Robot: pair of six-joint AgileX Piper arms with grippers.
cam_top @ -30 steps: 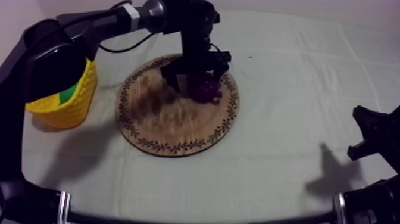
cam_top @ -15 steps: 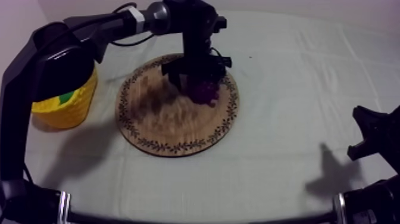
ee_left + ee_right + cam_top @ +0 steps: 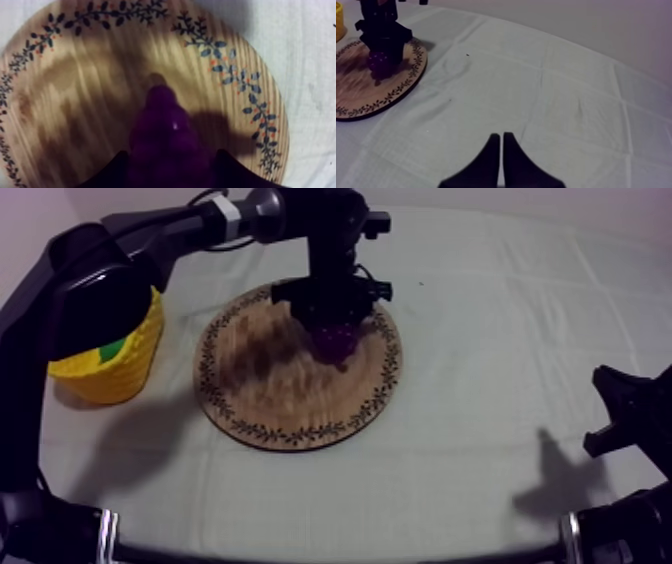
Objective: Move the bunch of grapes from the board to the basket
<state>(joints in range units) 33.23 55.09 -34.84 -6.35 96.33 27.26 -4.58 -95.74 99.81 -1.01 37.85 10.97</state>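
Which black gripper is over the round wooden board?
The left gripper, shut on the purple bunch of grapes above the round wooden board; the right gripper sits shut over grey-white cloth.

The grained wooden board lies on creased matt cloth; the grapes look smooth, slightly glossy.

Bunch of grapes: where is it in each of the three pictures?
Top view: bunch of grapes on the wooden board, under the left gripper.
Left wrist view: between that gripper's fingers.
Right wrist view: on the board, under the left gripper.
Shared landmark: the board's patterned rim.
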